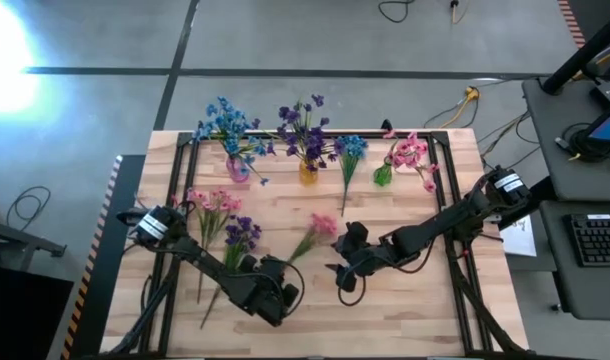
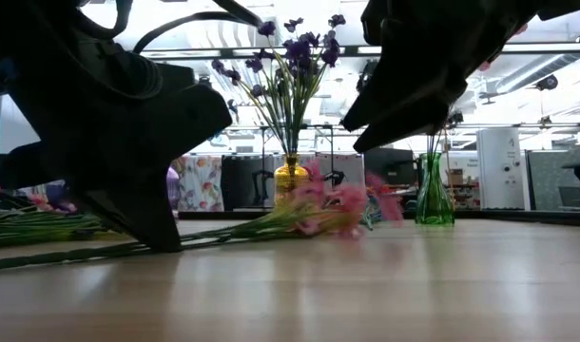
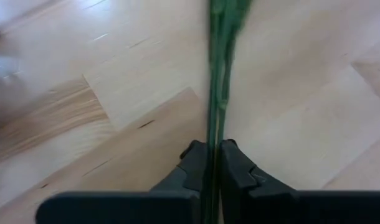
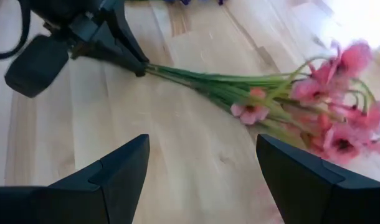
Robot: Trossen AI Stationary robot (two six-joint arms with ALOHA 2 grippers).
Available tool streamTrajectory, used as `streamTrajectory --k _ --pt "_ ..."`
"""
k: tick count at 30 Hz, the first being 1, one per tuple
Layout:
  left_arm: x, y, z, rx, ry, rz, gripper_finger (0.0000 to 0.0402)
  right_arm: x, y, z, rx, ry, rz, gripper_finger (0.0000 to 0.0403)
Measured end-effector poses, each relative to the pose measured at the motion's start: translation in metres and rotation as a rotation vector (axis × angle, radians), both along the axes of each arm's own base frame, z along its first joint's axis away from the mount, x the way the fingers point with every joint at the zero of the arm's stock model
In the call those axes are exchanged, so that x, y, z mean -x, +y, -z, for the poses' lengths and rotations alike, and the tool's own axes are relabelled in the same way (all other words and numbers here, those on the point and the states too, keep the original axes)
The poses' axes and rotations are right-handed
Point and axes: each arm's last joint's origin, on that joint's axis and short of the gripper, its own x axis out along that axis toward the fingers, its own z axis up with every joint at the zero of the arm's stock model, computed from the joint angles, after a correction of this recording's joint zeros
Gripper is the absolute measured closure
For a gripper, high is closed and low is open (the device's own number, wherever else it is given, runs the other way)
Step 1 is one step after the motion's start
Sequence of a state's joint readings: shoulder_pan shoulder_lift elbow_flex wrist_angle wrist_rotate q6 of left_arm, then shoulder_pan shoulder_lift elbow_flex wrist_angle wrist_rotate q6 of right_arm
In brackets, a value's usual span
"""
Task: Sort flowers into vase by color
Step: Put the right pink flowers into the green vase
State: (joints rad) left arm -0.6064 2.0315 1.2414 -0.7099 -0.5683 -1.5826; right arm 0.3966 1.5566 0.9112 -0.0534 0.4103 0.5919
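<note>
Pinching the pink sprig (image 4: 283,102) by its thin, light, bendy stem, my left gripper (image 3: 209,158) is closed; right gripper (image 4: 202,168) part open, empty.

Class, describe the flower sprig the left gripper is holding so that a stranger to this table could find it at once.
Start at the row of vases along the wooden table's far edge, then come toward the near edge, between the two grippers. The pink sprig lies there alone, its stem end pinched in the left gripper. Unlike the other loose pink sprig at the left side, a gripper holds it.
</note>
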Motion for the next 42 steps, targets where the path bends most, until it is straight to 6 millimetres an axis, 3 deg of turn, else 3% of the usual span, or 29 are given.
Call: streamTrajectory --k 11,24,34,38,42 --pt "0.003 -0.001 -0.023 -0.051 0.118 0.061 0.0401 0.012 0.0 -0.008 -0.029 0.061 -0.033 0.0117" --pt "0.033 -0.006 -0.095 -0.087 -0.063 0.239 0.0402 0.059 0.002 -0.048 -0.06 0.124 -0.043 0.0117" --pt "0.058 -0.005 -0.136 -0.048 -0.147 0.295 0.0401 0.085 0.017 -0.065 -0.115 0.098 -0.096 0.0117" --pt "0.062 -0.006 -0.139 0.067 -0.105 0.297 0.0401 0.089 0.022 -0.066 -0.145 0.099 -0.093 0.0117" --pt "0.057 -0.008 -0.131 0.045 -0.086 0.318 0.04 0.09 0.025 -0.064 -0.139 0.1 -0.091 0.0117"
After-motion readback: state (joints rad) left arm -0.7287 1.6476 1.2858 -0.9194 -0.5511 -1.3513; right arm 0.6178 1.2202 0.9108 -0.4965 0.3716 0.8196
